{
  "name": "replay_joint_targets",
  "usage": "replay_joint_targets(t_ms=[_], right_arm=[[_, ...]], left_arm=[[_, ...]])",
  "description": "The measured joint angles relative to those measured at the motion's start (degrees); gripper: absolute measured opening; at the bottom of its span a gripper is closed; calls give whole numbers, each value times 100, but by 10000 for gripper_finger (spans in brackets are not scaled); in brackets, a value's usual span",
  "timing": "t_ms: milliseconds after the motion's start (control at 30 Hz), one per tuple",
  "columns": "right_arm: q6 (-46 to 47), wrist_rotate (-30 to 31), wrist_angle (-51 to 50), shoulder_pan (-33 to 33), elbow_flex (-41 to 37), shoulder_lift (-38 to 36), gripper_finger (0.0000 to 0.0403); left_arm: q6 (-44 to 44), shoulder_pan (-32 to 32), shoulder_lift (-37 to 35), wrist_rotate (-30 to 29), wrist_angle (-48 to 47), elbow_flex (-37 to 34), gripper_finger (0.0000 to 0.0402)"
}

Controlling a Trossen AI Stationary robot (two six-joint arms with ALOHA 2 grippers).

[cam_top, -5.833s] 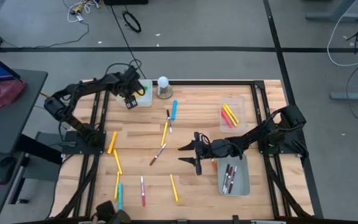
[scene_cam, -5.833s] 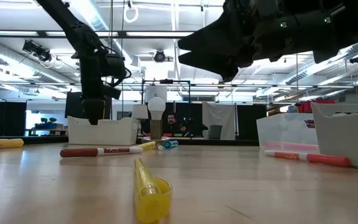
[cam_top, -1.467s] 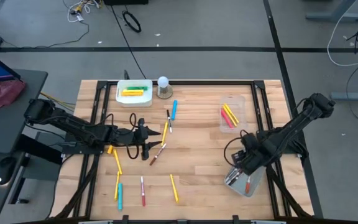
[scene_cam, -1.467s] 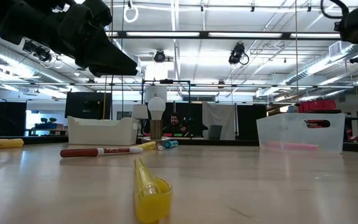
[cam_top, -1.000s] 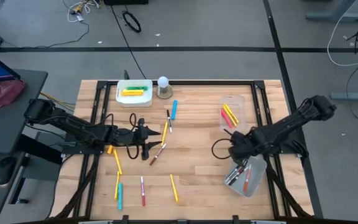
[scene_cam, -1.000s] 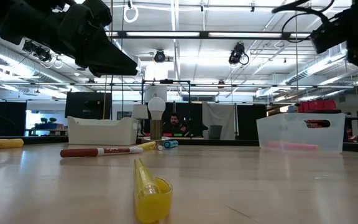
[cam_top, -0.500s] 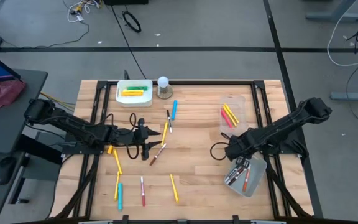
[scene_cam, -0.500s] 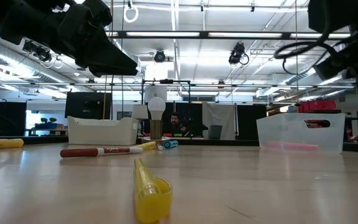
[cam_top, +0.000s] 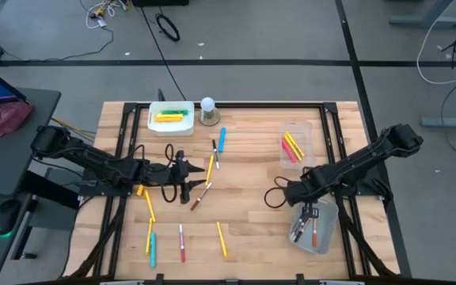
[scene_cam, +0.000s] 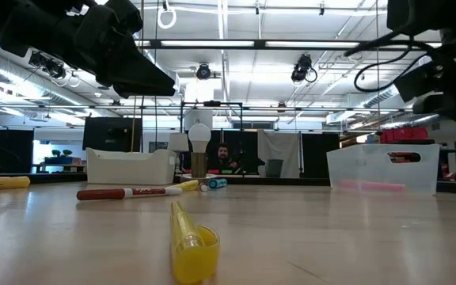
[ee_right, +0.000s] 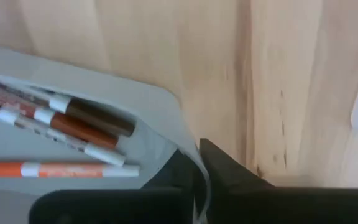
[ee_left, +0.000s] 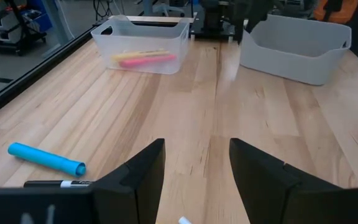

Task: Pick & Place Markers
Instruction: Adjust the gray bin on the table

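**Q:** Where are your pincers?

**A:** My right gripper [ee_right: 196,160] is pinched tight on the rim of the grey bin [cam_top: 328,228] at the near right of the table [cam_top: 252,214], with the thin wall caught between my two fingers. My left gripper [cam_top: 188,176] hovers over the left-centre of the table, jaws half open with nothing between them.

**Q:** And the markers?

**A:** Four lie inside the grey bin: three brown-and-white markers [ee_right: 67,121] and an orange marker [ee_right: 55,169]. The clear bin [cam_top: 307,131] at the far right holds red and yellow ones. The white bin [cam_top: 153,120] at the far left holds yellow and green ones.

**Q:** Any loose?

**A:** Plenty. A blue marker [cam_top: 222,139], a black-and-white marker [cam_top: 214,153] and a yellow marker [cam_top: 210,168] lie just ahead of my left gripper, and a brown marker [cam_top: 201,195] lies near it. More yellow, pink and light-blue ones are scattered along the near left.
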Motion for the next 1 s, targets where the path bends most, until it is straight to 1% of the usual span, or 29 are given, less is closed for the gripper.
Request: replay_joint_targets(t_ms=[100,333,500,600,833,933,1000], right_arm=[[-434,148,423,0,-4,5,22],[-1321,477,1189,0,-8,11,7],[-1875,741,1438,0,-17,16,21],[-1958,851,1577,-2,-19,20,25],[-2082,847,1784,-2,-21,20,25],[-2120,862,1802,-2,-21,20,34],[-2097,940,1802,-1,-21,22,47]], left_arm=[[0,0,0,0,0,0,186],[0,-1,0,0,2,0,186],[2,0,0,-2,2,0,186],[2,0,0,-2,2,0,186],[3,-1,0,-2,2,0,186],[2,0,0,-2,1,0,186],[2,0,0,-2,2,0,186]])
